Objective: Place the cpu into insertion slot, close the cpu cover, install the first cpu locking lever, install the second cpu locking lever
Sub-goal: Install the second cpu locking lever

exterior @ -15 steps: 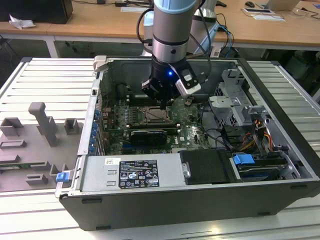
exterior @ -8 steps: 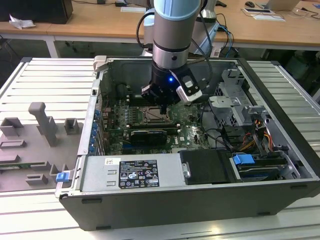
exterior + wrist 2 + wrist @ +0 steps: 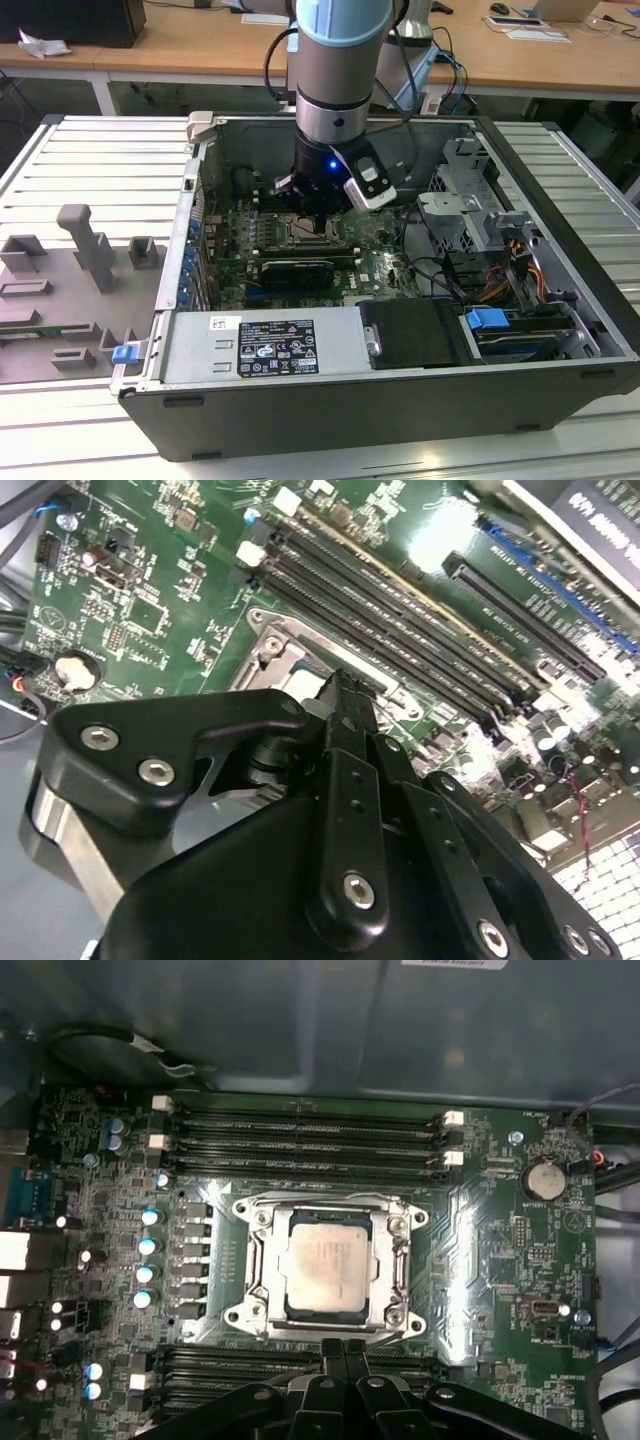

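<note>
The cpu is seen in the first wrist view lying flat in the insertion slot, its pale metal top showing through the window of the cpu cover, which is lowered flat over the socket. The socket is set into the green circuit board, with long black memory slots running along one side of it and more of them along the opposite side. A round coin battery is mounted on the board well apart from the socket.

The claw is held just beside the socket's edge, its fingers brought together with nothing seen between them; in the second wrist view their tips lie close over the silvery socket frame.

In the exterior view the arm reaches straight down into the open computer case, which rests on the slatted desk. A grey power supply fills the near side of the case, and grey fixtures stand on the desk toward the exterior view's left.
</note>
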You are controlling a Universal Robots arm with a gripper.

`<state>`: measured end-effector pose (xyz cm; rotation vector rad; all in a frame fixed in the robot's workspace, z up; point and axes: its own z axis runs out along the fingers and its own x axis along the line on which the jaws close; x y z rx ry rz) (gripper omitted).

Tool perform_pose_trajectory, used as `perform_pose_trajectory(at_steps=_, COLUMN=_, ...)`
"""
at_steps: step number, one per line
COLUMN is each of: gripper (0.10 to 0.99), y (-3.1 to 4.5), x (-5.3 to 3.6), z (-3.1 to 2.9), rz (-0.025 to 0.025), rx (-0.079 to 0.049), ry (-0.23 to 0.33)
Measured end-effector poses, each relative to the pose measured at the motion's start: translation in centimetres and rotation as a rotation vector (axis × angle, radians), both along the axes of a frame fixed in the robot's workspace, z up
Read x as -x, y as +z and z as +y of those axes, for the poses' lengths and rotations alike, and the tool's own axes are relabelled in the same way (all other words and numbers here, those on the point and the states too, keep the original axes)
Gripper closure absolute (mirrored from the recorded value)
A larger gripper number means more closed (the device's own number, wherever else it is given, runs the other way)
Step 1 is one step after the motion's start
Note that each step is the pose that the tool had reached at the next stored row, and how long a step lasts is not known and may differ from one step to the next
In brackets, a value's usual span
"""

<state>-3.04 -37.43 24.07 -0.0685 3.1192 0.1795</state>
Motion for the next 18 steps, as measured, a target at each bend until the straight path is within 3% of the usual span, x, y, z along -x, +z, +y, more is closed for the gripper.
perform_pose_trajectory(at_steps=5, gripper=0.980, y=-0.03, x=1.09, z=-0.29, rz=-0.0001, rx=-0.002, ry=0.000)
perform_pose_trajectory(at_steps=8, gripper=0.980, y=-0.07, x=2.25, z=-0.31, rz=-0.0001, rx=-0.003, ry=0.000)
perform_pose_trajectory(at_steps=16, gripper=0.980, y=-0.29, x=2.36, z=-0.40, rz=0.0000, rx=-0.005, ry=0.000)
perform_pose_trajectory(at_steps=18, gripper=0.980, y=-0.34, x=2.37, z=-0.80, rz=0.0000, rx=-0.014, ry=0.000)
